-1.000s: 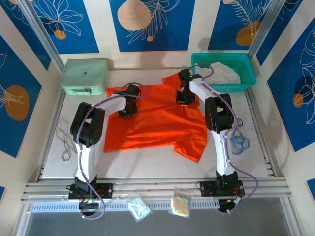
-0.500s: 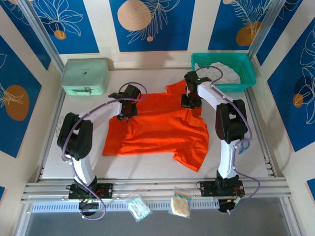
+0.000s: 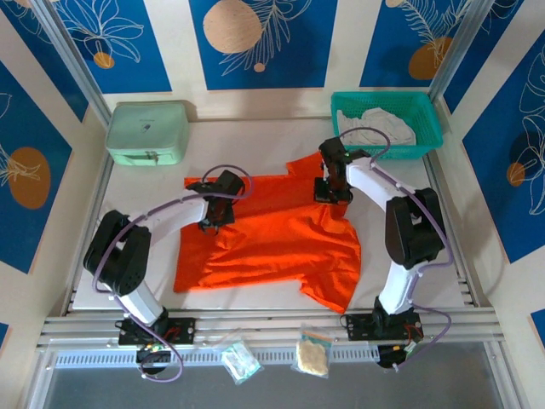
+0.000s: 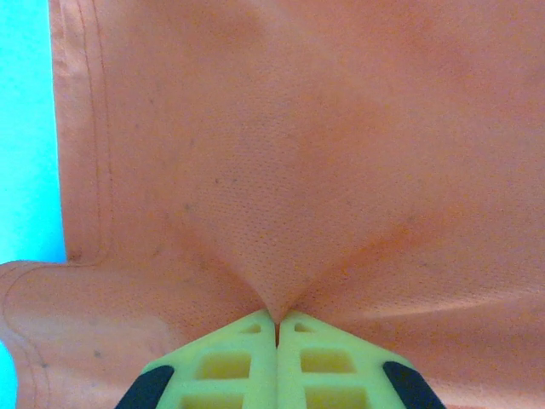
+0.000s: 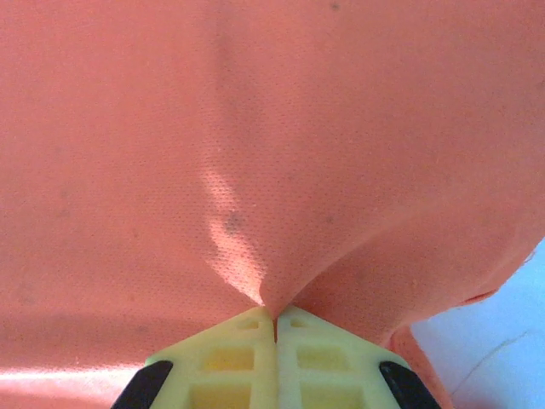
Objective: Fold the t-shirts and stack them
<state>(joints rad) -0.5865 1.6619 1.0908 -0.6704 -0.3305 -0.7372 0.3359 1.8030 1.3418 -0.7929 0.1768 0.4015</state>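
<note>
The orange t-shirt [image 3: 272,239] lies spread across the middle of the surface [image 3: 255,141] in the overhead view, creased rather than flat, with one sleeve poking toward the upper centre and another trailing at the lower right. The left tool [image 3: 212,221] sits on the shirt's upper left part and the right tool [image 3: 327,196] on its upper right, just below that upper sleeve. In each wrist view the yellow fingers are pressed together with a pinch of orange cloth between their tips, and the fabric rises to them in a small peak with creases fanning out. Gripping two well-separated points along the same side looks meant to keep that edge taut between the arms, so the cloth can be drawn over as one straight line for a fold instead of bunching. A stitched hem shows at the left of the left wrist view, so that grip is close to an edge. The white t-shirt [image 3: 385,128] waits in the teal basket [image 3: 432,129] at the upper right, apart from the mint-green case [image 3: 146,132] at the upper left.
</note>
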